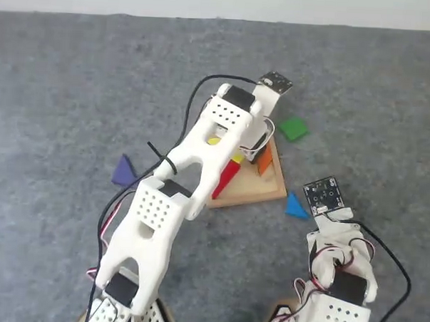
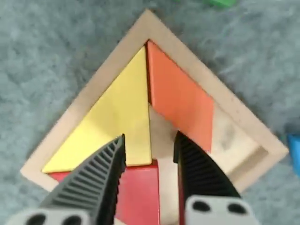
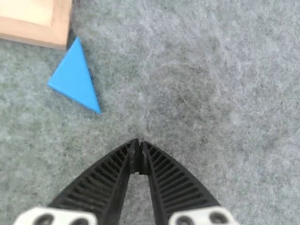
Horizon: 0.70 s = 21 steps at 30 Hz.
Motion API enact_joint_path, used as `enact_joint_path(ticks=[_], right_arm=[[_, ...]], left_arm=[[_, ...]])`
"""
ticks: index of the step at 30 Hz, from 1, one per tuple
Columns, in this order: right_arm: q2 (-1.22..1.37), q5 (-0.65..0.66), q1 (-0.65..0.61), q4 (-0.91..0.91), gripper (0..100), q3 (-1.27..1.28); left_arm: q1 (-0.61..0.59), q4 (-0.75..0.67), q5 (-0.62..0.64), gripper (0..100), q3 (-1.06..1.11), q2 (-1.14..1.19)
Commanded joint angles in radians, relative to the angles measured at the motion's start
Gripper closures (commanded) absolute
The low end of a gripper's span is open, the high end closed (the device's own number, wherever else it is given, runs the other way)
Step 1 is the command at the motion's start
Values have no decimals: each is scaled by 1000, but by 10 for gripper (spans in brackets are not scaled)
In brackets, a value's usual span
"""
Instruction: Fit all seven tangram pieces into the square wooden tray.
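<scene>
The square wooden tray [image 2: 234, 108] holds a yellow triangle [image 2: 112, 122], an orange piece [image 2: 180, 101] and a red piece [image 2: 138, 192]. My left gripper [image 2: 150, 138] hovers open just above them, its tips over the seam between yellow and orange. In the high view the left arm covers much of the tray [image 1: 271, 188], with the red piece [image 1: 229, 174] and the orange piece [image 1: 264, 162] peeking out. My right gripper [image 3: 138, 145] is shut on nothing, low over the carpet, a short way from a blue triangle [image 3: 75, 79].
Loose on the grey carpet lie a green piece [image 1: 293, 128] beyond the tray, a purple triangle [image 1: 123, 171] to its left, and the blue triangle [image 1: 295, 206] off the tray's near right corner. The right arm [image 1: 339, 266] sits at the lower right.
</scene>
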Motion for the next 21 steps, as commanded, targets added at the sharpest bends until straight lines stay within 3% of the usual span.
enact_joint_path(ticks=[1, 7, 13, 17, 21], right_arm=[[2, 11, -5, 8, 989, 14], [2, 11, -5, 8, 989, 14], [2, 11, -5, 8, 989, 14], [2, 11, -5, 8, 989, 14], [2, 11, -5, 8, 989, 14]], left_arm=[[23, -37, -31, 837, -1, 14], [-21, 17, -28, 837, -53, -95], [-37, 114, -26, 838, 4, -391], [-48, 84, -32, 858, 203, -655], [-169, -38, -31, 856, 553, -881]])
